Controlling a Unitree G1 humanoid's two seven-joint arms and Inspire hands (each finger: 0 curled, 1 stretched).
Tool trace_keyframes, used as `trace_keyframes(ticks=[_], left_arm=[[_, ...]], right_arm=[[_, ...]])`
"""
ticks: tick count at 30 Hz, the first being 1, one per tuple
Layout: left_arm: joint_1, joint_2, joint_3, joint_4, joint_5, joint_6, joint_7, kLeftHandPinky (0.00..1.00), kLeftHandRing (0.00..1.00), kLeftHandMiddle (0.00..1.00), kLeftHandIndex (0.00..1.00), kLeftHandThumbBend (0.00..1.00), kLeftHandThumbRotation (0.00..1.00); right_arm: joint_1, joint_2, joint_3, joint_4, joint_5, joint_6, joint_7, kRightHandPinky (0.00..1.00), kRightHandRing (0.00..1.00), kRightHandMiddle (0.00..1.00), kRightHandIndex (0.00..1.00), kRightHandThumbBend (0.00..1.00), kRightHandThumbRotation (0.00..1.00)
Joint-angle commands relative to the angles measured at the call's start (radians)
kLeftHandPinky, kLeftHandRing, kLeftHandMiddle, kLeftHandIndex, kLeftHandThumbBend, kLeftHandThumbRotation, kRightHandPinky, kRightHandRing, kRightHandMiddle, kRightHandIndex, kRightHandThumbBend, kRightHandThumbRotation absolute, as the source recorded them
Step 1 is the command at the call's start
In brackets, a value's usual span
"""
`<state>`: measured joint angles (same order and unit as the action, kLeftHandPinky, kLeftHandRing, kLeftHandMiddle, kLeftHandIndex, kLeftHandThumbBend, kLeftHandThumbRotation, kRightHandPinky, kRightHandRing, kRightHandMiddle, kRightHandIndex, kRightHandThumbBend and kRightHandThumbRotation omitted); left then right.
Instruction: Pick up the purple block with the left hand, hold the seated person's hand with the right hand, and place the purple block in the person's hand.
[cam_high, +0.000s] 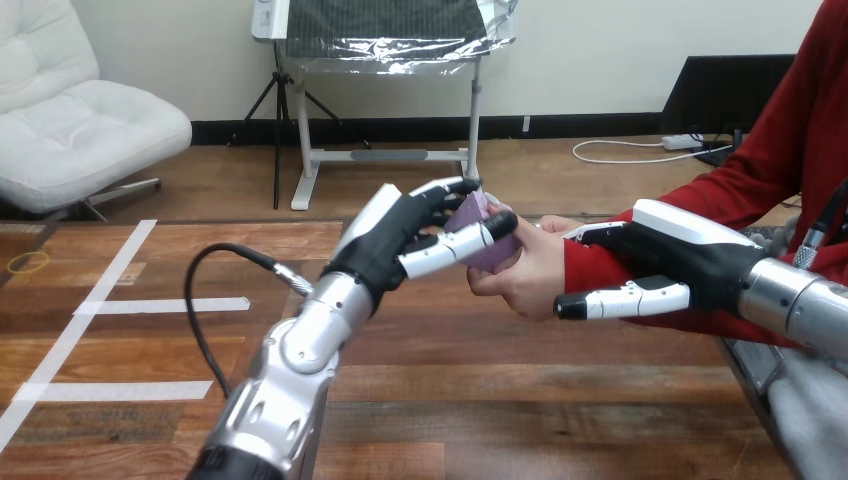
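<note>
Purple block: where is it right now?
Head view, just right of centre, above the table: the purple block is pinched between the fingers and thumb of the left hand, right at the person's hand.

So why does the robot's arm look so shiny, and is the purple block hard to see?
Head view: light glints off the silver left forearm. Same view: the purple block is half hidden, because the left hand is curled across it, right by the person's hand.
</note>
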<state>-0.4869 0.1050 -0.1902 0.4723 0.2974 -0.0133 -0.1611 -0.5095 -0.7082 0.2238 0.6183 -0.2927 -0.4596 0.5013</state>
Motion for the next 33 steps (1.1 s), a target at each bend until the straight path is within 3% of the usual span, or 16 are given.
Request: trace_keyframes(ticks=[1,16,33], left_arm=[[0.005,0.027,0.012,-0.12,-0.004,-0.018,0.008,0.8,0.88,0.88,0.88,0.8,0.76],[0.078,0.029,0.028,-0.231,-0.031,-0.003,0.01,0.79,0.87,0.89,0.87,0.75,0.75],[0.163,0.021,0.047,-0.322,-0.076,-0.032,0.024,0.78,0.86,0.88,0.87,0.76,0.72]], right_arm=[[-0.023,0.005,-0.034,-0.041,0.027,0.0,0.005,0.66,0.83,0.86,0.88,1.0,0.93],[0.002,0.026,-0.057,-0.043,0.062,0.007,-0.022,0.73,0.92,0.95,0.96,1.0,1.0],[0.065,0.084,-0.118,-0.108,0.062,-0.007,-0.186,0.75,0.91,0.95,0.97,1.0,1.0]])
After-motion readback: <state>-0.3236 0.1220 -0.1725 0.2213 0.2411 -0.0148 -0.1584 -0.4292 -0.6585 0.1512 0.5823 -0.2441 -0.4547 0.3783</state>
